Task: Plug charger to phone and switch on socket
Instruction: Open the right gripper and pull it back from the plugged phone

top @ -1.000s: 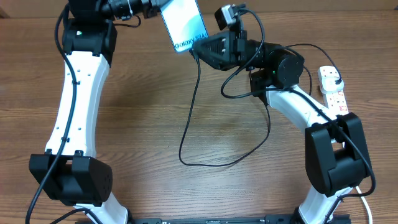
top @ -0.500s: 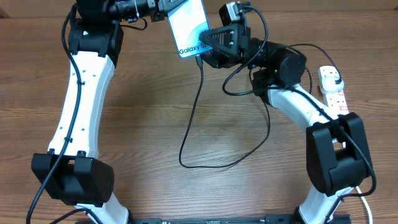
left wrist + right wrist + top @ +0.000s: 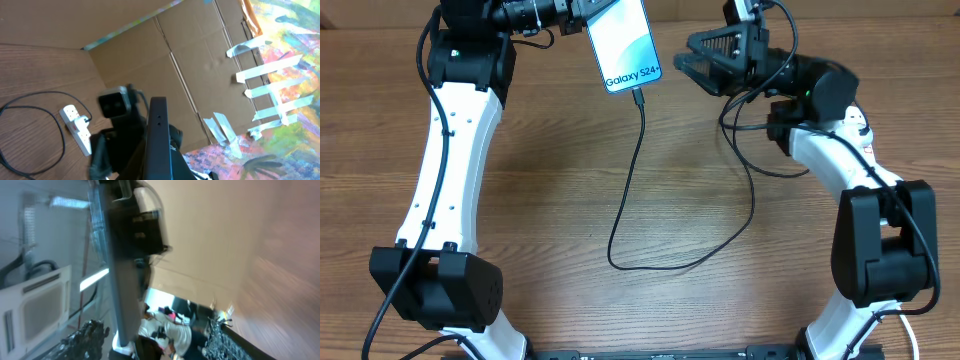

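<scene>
Up top, pinches the slim blue-screened smartphone [image 3: 625, 45] in the left gripper [image 3: 582, 12], thin black charger cable [image 3: 625, 190] hanging from its lower edge, right gripper [image 3: 684, 52] spread wide just beside.

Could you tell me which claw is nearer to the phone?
Left. The left claw grips the phone at its upper edge; the right claw is open off to its right, apart.

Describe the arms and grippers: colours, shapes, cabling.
Both arms look alike: the left arm and right arm have white link shells, bulky black joint housings and thin black cables running alongside. The left gripper and right gripper are black and two-fingered.
</scene>
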Action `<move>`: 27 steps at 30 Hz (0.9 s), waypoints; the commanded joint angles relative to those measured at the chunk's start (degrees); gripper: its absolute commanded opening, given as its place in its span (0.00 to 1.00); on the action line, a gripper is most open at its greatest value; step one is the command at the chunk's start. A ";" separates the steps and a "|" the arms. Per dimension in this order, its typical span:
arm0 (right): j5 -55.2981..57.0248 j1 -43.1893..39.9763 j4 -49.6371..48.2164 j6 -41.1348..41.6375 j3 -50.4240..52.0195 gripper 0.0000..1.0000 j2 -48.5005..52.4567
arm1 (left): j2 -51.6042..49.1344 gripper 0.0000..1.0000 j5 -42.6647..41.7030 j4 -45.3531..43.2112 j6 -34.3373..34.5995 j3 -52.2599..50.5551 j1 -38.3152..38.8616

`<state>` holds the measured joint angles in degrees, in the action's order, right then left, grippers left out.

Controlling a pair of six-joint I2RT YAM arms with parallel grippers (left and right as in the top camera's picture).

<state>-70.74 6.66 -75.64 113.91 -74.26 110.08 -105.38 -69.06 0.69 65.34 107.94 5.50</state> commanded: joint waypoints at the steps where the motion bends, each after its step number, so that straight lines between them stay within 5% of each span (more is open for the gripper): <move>1: -8.46 -0.42 6.88 -8.28 -0.63 0.67 -1.20 | 0.46 0.04 -0.85 -0.44 -1.09 0.74 -0.35; 12: -6.40 -0.42 59.06 -48.11 1.25 0.67 -1.20 | 0.46 0.04 4.00 11.47 -8.48 0.55 -0.35; 27: 17.53 -0.42 101.00 -78.07 1.25 0.72 -1.20 | 0.44 0.04 12.17 32.54 -26.01 0.52 -0.24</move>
<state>-63.26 6.15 21.15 44.80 -72.88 109.69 -105.38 -59.92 30.20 46.17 107.96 5.50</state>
